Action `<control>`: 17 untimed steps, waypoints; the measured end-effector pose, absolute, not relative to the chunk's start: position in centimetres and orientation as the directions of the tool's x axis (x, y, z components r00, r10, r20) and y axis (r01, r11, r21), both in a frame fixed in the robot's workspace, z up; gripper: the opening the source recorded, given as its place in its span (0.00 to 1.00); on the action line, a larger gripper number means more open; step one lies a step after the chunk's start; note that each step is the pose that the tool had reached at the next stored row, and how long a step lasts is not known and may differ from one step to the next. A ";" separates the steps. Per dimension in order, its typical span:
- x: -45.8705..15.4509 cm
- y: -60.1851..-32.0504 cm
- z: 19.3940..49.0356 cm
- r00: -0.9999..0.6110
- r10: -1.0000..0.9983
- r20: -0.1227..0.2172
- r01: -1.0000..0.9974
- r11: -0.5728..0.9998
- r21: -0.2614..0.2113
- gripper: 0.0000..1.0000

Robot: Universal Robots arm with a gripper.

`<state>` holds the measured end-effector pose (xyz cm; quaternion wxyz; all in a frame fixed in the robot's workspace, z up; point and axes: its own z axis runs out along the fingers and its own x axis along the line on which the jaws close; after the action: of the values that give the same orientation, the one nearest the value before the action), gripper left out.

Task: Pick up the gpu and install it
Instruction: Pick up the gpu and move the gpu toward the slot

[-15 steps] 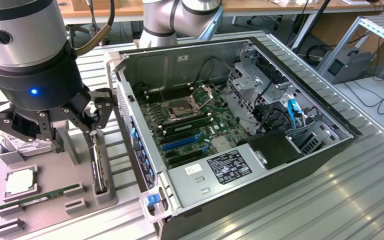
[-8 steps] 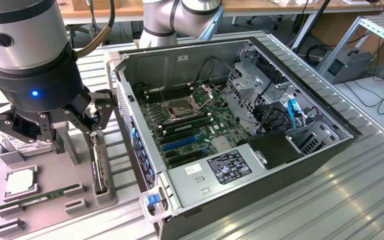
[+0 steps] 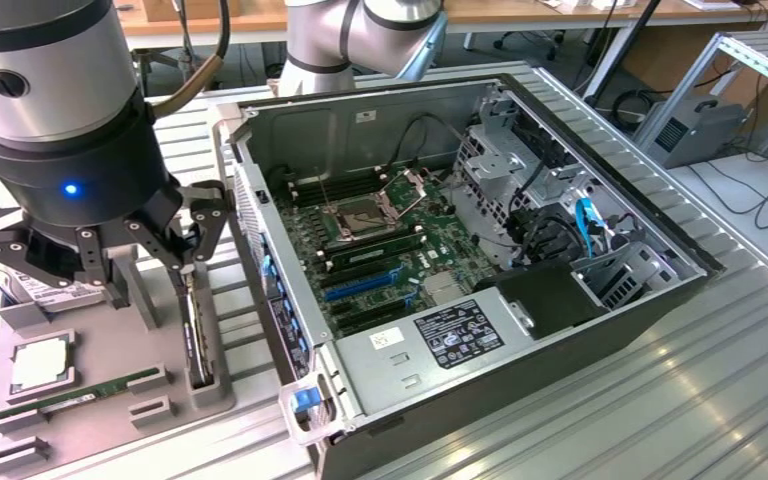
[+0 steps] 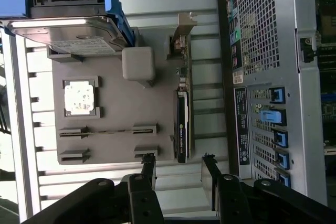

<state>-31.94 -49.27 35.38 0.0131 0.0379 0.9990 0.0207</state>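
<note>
1. Wrist view: gripper [image 4: 179,157] hovers, jaws released wide, lined up with the gpu [image 4: 181,127].
2. The gpu stands on edge in the grey tray [image 4: 110,103], on the exterior view's left of the computer case [image 3: 357,130], apparently for easy pinching.

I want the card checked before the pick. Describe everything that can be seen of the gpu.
The gpu is a thin, flat card with a black body and a silvery-beige metal bracket at one end. It stands on its long edge in a slot of the grey holder tray, next to the open computer case, and is not yet installed. The slot's walls hold it upright. The open gripper hangs over it with one finger to each side of the card's line. No contact shows.
</note>
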 end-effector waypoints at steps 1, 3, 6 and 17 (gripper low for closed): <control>-31.9 -49.3 35.4 -0.997 0.076 -0.025 0.075 0.996 0.042 0.48; -31.9 -49.3 35.3 -0.997 0.076 -0.025 0.075 0.996 0.042 0.48; -31.9 -49.3 35.3 -0.997 0.076 -0.025 0.075 0.996 0.042 0.48; -31.9 -49.3 35.1 -0.997 0.076 -0.025 0.075 0.996 0.042 0.48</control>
<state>-31.94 -49.34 35.09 0.0131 0.0379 0.9990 0.0207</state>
